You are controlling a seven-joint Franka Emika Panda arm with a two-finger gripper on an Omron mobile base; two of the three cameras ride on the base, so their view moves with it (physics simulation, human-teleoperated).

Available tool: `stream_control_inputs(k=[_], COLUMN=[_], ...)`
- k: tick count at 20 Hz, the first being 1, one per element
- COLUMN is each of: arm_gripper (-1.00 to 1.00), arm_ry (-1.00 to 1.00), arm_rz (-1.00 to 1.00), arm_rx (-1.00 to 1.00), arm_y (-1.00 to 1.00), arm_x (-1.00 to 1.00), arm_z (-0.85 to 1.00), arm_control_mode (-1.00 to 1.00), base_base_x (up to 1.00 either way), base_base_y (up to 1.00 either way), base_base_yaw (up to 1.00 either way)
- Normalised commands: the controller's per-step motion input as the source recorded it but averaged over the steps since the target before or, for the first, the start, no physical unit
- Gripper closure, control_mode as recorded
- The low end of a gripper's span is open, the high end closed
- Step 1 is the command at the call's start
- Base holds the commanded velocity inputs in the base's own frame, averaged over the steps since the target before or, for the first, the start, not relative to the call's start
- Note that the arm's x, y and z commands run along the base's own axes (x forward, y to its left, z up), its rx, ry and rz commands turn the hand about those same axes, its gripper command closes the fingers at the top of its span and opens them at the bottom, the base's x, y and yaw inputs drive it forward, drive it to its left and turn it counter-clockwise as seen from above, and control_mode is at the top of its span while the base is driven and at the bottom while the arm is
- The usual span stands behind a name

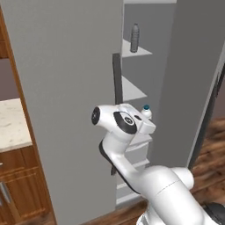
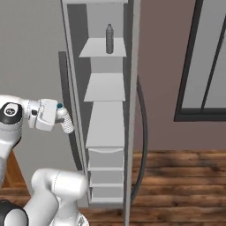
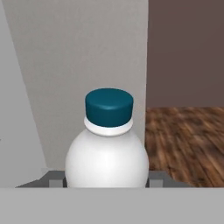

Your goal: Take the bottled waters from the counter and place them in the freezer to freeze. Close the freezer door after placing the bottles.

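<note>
Inside the open freezer (image 2: pixel 106 128), one bottled water (image 2: pixel 109 39) stands upright on the upper white shelf (image 2: pixel 95 48), while the shelves below and the white drawers (image 2: pixel 106 158) at the bottom carry nothing that can be seen. Just outside the compartment, beside the freezer door (image 1: pixel 66 101) with its long dark handle (image 1: pixel 117 79), the end effector (image 2: pixel 61 119) is pinched around a second bottle (image 3: pixel 107 162), blue cap (image 3: pixel 109 107) pointing up. The beige worktop (image 1: pixel 12 125) shows at far left.

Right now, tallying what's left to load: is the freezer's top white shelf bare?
No, a slim grey-blue bottle stands upright on the top white shelf.
</note>
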Motion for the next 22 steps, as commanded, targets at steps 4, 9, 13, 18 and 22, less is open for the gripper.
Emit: stream_control_inputs(k=[4,9,13,18,22], arm_gripper=[1.0,1.0,1.0,1.0,1.0], arm_ry=[0.0,0.0,0.0,0.0,0.0], arm_rz=[0.0,0.0,0.0,0.0,0.0], arm_rx=[0.0,0.0,0.0,0.0,0.0], arm_y=[0.0,0.0,0.0,0.0,0.0], arm_x=[0.0,0.0,0.0,0.0,0.0], arm_z=[0.0,0.0,0.0,0.0,0.0], arm_control_mode=[1.0,1.0,1.0,1.0,1.0], base_base_x=[0.14,0.58,0.64,0.38,0.06], base_base_y=[-0.46,-0.25,-0.2,-0.2,-0.2], base_base_yaw=[0.0,0.0,0.0,0.0,0.0])
